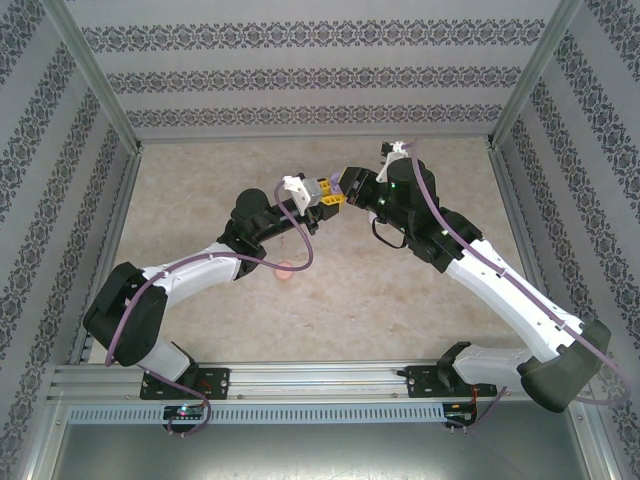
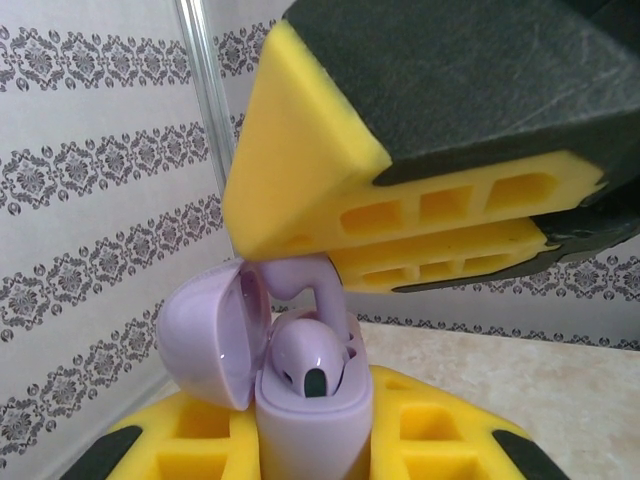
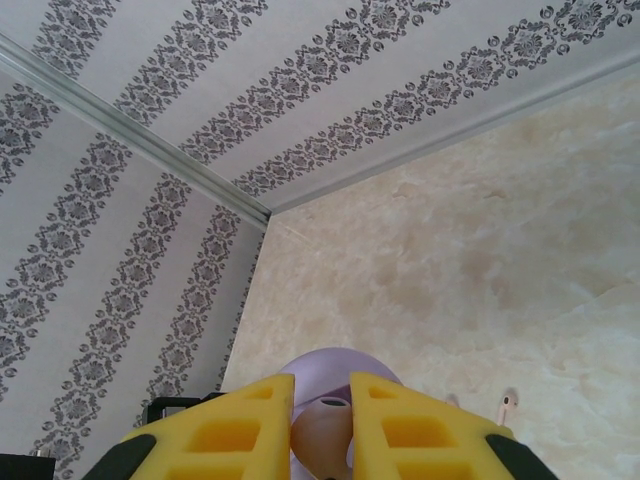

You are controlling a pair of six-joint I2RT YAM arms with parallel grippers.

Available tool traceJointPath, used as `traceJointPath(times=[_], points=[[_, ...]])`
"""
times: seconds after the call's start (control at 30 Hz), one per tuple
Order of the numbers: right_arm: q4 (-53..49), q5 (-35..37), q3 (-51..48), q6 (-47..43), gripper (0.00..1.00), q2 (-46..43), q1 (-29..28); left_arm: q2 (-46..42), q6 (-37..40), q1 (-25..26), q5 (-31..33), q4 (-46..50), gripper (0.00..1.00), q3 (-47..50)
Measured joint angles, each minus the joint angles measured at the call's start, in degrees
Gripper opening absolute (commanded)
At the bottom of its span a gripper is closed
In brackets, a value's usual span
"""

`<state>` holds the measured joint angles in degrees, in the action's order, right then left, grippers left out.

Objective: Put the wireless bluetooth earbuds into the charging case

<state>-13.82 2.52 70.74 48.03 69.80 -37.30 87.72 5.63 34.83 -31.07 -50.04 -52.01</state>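
We are clamping left end effector (image 2: 312, 450) on open lilac plastic case (image 2: 215, 335) | right end effector (image 3: 320, 430) pinching slippery, featherlight purple stemmed earbud (image 2: 305, 280) by bulb

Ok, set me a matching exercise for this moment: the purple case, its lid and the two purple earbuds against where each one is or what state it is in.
Things:
1. purple case
2. lid
3. lower earbud
4. upper earbud

Places or states:
A. pinched by the right gripper
B. swung open
C. seated in the case
D. clamped in the left gripper

Pairs: 1-D, 2-B, 3-C, 4-A.
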Motion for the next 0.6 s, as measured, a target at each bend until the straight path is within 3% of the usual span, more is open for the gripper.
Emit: traceJointPath(times=[0.1, 0.27, 0.6], points=[[0.00, 0.24, 0.00, 0.02, 0.22, 0.13, -0.09, 0.00, 0.00, 0.00, 0.22, 0.39, 0.00, 0.00], [-0.33, 1.53, -0.02, -0.04, 0.42, 0.17, -0.09, 0.00, 0.02, 0.07, 0.22, 0.42, 0.00, -0.42], [-1.66, 2.60, 0.37, -0.76, 0.59, -0.07, 1.18, 0.00, 0.04, 0.46, 0.22, 0.39, 0.00, -0.52]])
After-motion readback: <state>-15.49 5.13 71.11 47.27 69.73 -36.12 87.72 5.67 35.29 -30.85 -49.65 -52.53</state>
